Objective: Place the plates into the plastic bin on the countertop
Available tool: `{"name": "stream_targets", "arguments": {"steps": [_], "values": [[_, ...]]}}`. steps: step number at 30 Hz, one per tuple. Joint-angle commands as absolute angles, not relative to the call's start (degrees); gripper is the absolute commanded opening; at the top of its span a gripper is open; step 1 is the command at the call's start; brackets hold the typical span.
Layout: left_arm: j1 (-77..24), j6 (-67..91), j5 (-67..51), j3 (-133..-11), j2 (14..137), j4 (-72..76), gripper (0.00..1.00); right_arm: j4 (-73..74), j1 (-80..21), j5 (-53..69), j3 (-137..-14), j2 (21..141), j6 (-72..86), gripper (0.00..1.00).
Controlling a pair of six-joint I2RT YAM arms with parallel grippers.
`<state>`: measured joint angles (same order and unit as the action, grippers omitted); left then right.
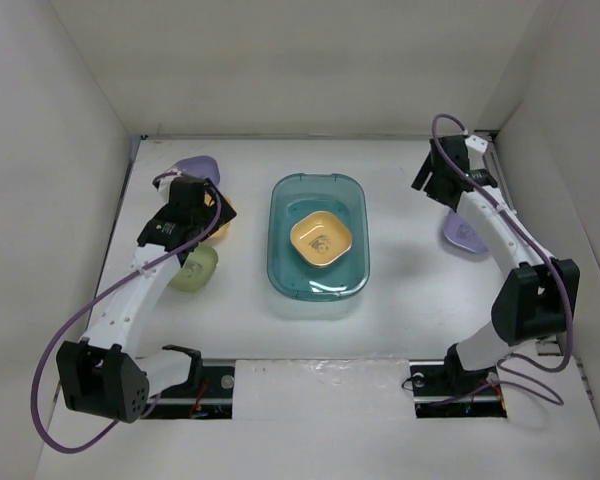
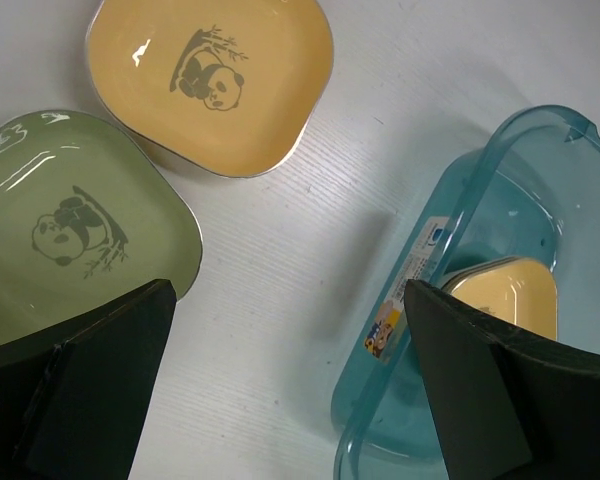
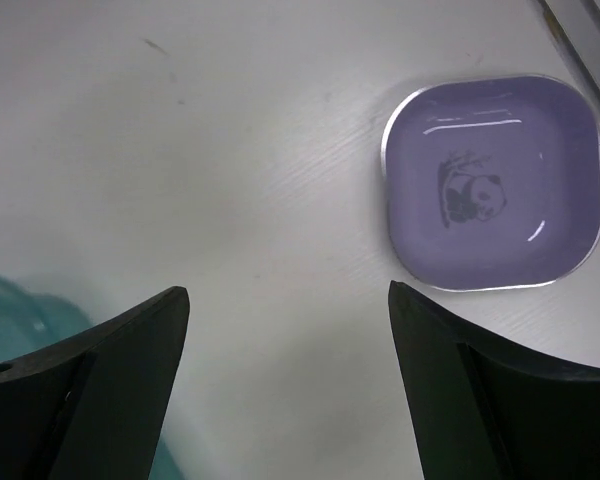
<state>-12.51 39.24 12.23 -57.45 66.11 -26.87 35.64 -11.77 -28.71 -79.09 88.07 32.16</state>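
Hovering with jaws apart and empty, the left gripper (image 2: 285, 375) hangs between the green plate (image 2: 70, 230) and the teal plastic bin (image 2: 450, 235). The right gripper (image 3: 290, 370), likewise spread, hangs near the purple plate (image 3: 490, 185). Shallow rims lying flat on the countertop (image 1: 400, 300) could slip from a pinch, or clip the bin wall.

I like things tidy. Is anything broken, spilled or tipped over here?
Nothing stands out. The translucent teal plastic bin sits upright with a stack of square plates flat inside, an orange-yellow one on top. The green panda plate, the other orange-yellow plate and a purple plate lie face up on the white countertop.
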Motion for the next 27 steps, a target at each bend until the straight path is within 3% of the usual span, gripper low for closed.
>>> {"name": "stream_targets", "arguments": {"steps": [1, 9, 20, 24, 25, 27], "values": [[-13.1, 38.14, 11.07, -57.22, 64.07, -25.14, 1.0, 32.53, -5.73, -22.51, -76.21, 90.51, 29.8, 0.87], [-13.62, 36.91, 10.02, -56.69, 62.93, -25.14, 1.0, 27.17, 5.01, -14.16, -71.81, 95.79, 27.69, 0.82], [-13.62, 38.85, 9.4, -53.27, 62.4, -23.3, 1.0, 23.99, 7.82, -8.53, -73.29, 107.57, 24.35, 0.57], [-12.4, 38.85, 7.04, -51.69, 61.88, -22.59, 1.0, 24.87, 6.6, -7.21, -74.0, 108.63, 23.73, 0.32], [-12.39, 38.85, 7.03, -51.68, 61.87, -22.07, 1.0, 24.35, 6.59, -7.21, -74.0, 108.63, 23.73, 0.05], [-12.39, 38.85, 7.03, -51.06, 61.35, -22.06, 1.0, 24.35, 4.32, -6.68, -74.61, 108.11, 23.73, 0.0]]}}
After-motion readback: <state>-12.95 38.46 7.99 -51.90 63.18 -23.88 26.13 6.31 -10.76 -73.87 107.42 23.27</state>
